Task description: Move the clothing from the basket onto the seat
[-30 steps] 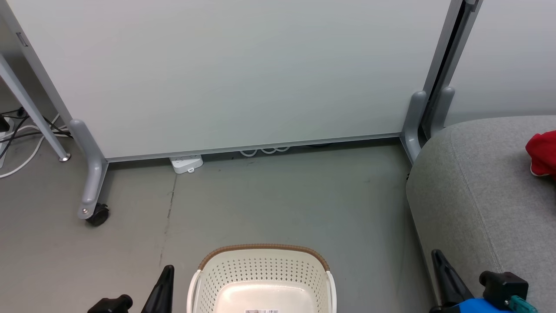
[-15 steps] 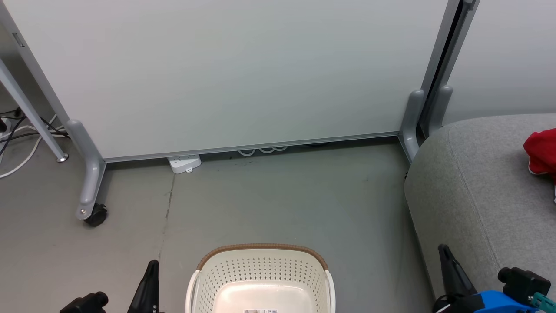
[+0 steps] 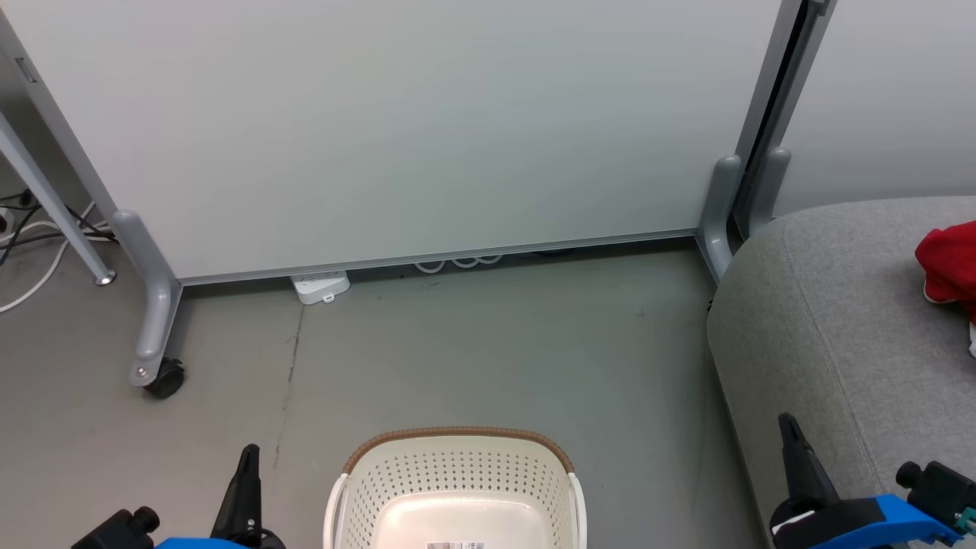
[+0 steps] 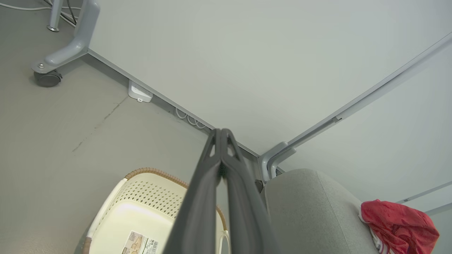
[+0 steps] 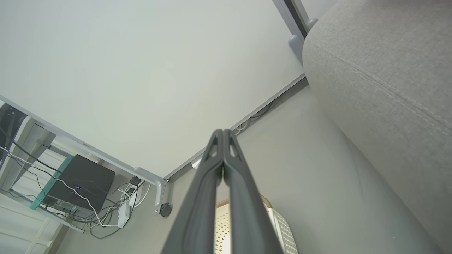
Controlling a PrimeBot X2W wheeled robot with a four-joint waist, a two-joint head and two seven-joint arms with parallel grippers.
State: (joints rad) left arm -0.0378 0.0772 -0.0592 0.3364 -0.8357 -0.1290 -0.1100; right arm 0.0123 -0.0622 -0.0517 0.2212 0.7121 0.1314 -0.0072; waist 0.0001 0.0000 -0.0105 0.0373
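L gripper (image 3: 247, 454) & R gripper (image 3: 786, 423), shut and empty, are drawn outward toward the lower corners. The basket (image 3: 457, 436) is seen bare and clothing (image 3: 945, 259) is laid on the seat (image 3: 823, 328), so the task is judged prob. done.

In the head view, bare grey floor (image 3: 496, 351) spans the middle of the frame, open between the basket (image 3: 457, 432) at bottom centre and the white partition (image 3: 396, 130) walling off the whole top. The seat (image 3: 823, 328) bulks along the right side; the partition's castor leg (image 3: 156, 320) and a power strip (image 3: 320, 286) stand at left.
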